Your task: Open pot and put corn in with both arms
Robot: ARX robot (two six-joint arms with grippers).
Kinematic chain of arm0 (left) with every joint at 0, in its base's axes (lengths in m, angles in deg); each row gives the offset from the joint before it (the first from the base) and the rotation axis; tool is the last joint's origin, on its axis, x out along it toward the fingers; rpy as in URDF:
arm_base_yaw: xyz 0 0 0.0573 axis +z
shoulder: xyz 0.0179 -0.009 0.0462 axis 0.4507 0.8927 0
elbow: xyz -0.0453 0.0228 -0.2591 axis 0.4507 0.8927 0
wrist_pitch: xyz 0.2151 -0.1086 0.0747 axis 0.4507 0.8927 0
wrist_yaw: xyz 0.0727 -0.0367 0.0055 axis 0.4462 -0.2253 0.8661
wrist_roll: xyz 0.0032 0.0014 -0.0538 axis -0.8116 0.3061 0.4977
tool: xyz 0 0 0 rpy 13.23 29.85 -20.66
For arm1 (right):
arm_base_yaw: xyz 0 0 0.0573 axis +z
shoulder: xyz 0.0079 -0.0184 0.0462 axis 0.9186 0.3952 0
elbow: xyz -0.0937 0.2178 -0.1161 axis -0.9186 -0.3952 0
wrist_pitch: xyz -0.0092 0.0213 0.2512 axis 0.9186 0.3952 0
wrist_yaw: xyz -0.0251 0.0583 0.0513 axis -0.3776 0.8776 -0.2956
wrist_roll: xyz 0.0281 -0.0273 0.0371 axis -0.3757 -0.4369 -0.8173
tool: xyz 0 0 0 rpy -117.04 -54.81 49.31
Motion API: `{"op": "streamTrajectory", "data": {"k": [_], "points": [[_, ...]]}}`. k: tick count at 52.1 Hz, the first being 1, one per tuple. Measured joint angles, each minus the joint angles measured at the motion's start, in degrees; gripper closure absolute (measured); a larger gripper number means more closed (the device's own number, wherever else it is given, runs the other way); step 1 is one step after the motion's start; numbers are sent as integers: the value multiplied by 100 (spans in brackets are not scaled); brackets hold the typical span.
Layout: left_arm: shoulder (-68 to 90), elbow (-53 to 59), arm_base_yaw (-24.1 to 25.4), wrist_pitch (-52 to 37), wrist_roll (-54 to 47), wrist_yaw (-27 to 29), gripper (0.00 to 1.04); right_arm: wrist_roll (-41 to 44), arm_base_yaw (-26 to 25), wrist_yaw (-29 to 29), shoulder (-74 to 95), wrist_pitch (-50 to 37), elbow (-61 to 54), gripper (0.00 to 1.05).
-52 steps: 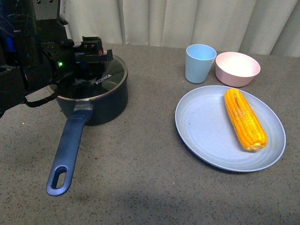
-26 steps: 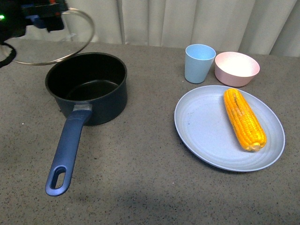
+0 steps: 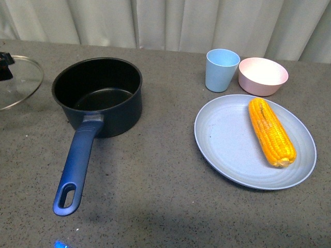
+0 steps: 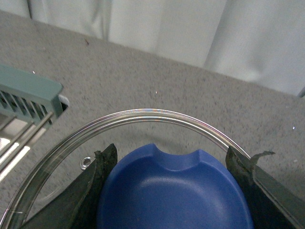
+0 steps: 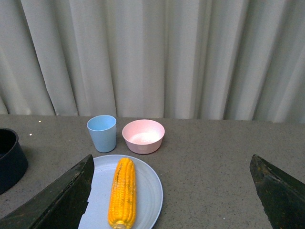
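The dark navy pot [image 3: 98,95] stands uncovered at the left, black inside, its long blue handle [image 3: 75,168] pointing toward me. Its glass lid [image 3: 18,80] is at the far left edge of the front view, held off the pot. In the left wrist view my left gripper [image 4: 174,191] is shut on the lid's blue knob [image 4: 174,195], the glass rim [image 4: 152,114] curving round it. The corn [image 3: 271,132] lies on the light blue plate [image 3: 222,134] at the right. My right gripper [image 5: 174,195] is open, well back from the corn [image 5: 122,193], nothing between its fingers.
A light blue cup [image 3: 221,70] and a pink bowl [image 3: 262,76] stand behind the plate. A teal rack-like object [image 4: 28,95] lies near the lid in the left wrist view. Curtains close off the table's far edge.
The lid came off the pot, rose, and has moved left to the edge of the front view. The left arm has gone almost out of that view. Pot and corn stayed put.
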Motion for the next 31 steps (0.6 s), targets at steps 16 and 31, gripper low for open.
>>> {"op": "streamTrajectory", "data": {"k": [16,31], "points": [[846,-149,-39,-164,341,280,43,0,0,0,-2,0,0,9],[957,-153,-83,-275,310,162,43,0,0,0,-2,0,0,9]]}}
